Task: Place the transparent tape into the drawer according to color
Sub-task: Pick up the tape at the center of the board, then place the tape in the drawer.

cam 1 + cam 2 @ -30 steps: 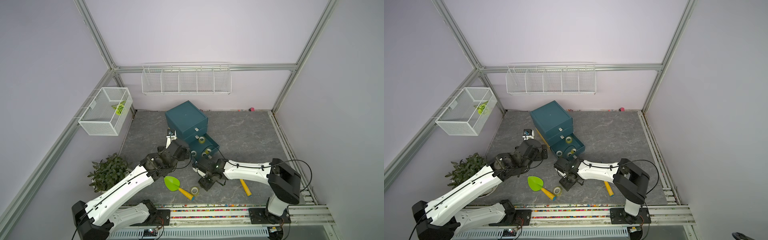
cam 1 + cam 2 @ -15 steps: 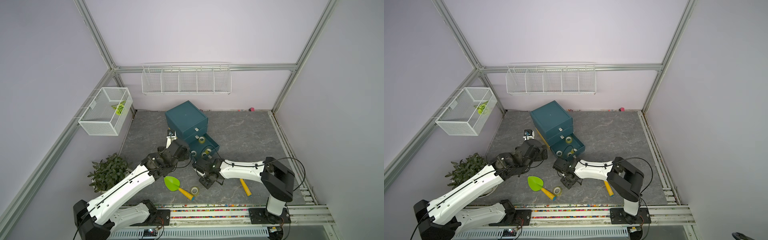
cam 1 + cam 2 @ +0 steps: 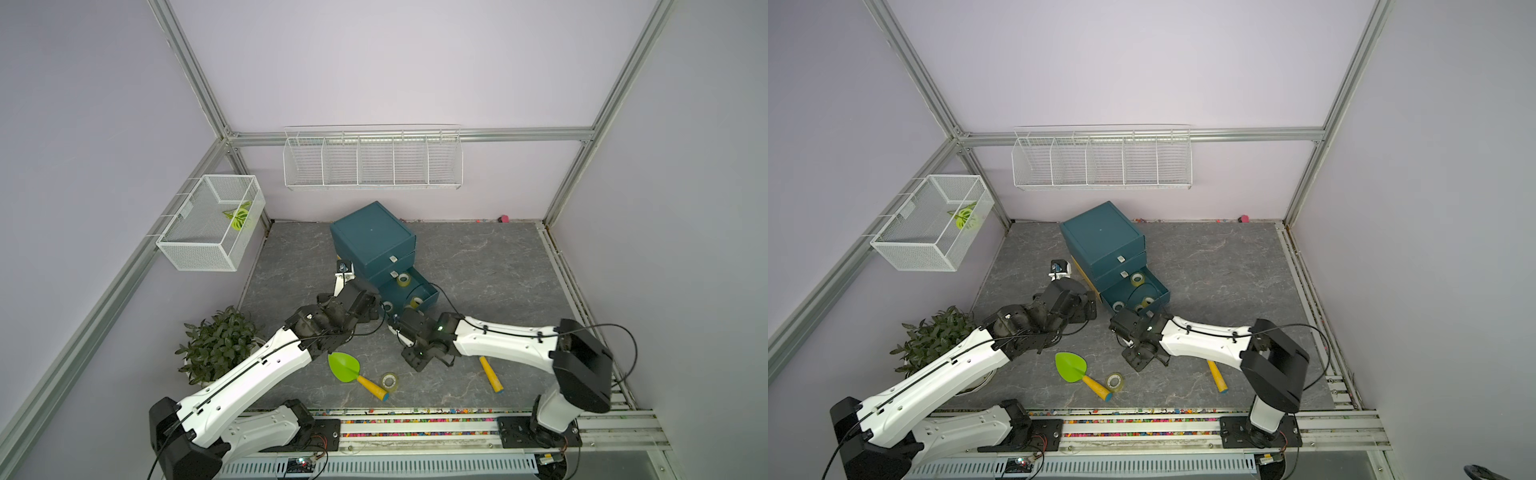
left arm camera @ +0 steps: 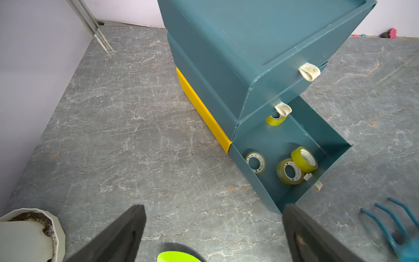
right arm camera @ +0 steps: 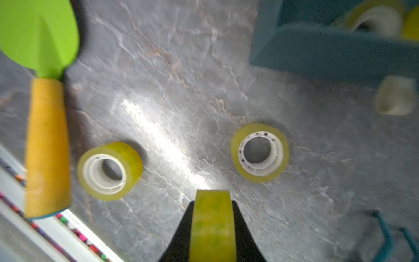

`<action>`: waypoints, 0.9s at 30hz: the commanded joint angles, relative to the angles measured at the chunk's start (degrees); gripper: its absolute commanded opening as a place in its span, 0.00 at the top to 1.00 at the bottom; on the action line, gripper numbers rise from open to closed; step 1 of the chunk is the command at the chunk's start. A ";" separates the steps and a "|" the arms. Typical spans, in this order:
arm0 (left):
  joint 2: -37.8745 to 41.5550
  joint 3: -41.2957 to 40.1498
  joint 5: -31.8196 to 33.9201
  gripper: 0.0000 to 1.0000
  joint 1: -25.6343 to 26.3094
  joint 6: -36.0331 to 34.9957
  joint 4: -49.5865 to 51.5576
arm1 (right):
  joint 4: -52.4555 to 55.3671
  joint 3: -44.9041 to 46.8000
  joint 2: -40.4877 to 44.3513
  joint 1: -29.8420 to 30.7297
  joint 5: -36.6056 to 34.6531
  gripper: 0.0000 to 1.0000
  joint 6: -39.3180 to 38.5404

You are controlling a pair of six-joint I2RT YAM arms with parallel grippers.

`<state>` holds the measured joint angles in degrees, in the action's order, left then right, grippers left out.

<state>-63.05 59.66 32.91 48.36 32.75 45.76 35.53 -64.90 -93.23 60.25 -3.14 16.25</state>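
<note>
The walls (image 3: 374, 62) are pale purple and plain. The floor (image 3: 478, 257) is grey with thin light lines, like stone. Silver metal bars (image 3: 519, 134) run along the corners. A white wire shelf (image 3: 372, 166) hangs on the back wall, and a white wire basket (image 3: 199, 245) hangs on a side wall. A green potted plant (image 3: 218, 345) stands on the floor near that wall.

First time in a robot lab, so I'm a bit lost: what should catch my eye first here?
A teal drawer cabinet stands mid-floor, its bottom drawer pulled out with several tape rolls inside. Just in front of it, the right gripper pinches a yellow-green tape roll near two loose rolls lying on the grey floor. Near the front rail lies a bright green toy shovel.
</note>
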 commanded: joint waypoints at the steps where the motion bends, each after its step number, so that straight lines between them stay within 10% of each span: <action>1: -0.13 -0.46 -0.74 0.00 -0.34 0.13 0.03 | -0.69 -1.33 6.17 -3.98 1.89 0.85 1.38; 23: -1.64 -0.51 -5.86 0.00 -0.36 0.29 0.33 | -22.30 -9.30 -9.38 -21.02 6.05 0.83 9.54; 27: -1.73 -0.73 -6.86 0.00 -0.34 0.04 0.38 | -22.85 -10.37 -11.57 -21.27 6.56 0.63 10.87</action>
<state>-64.20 59.66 27.35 48.36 32.75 45.76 14.52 -73.80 -103.59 39.29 2.57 25.23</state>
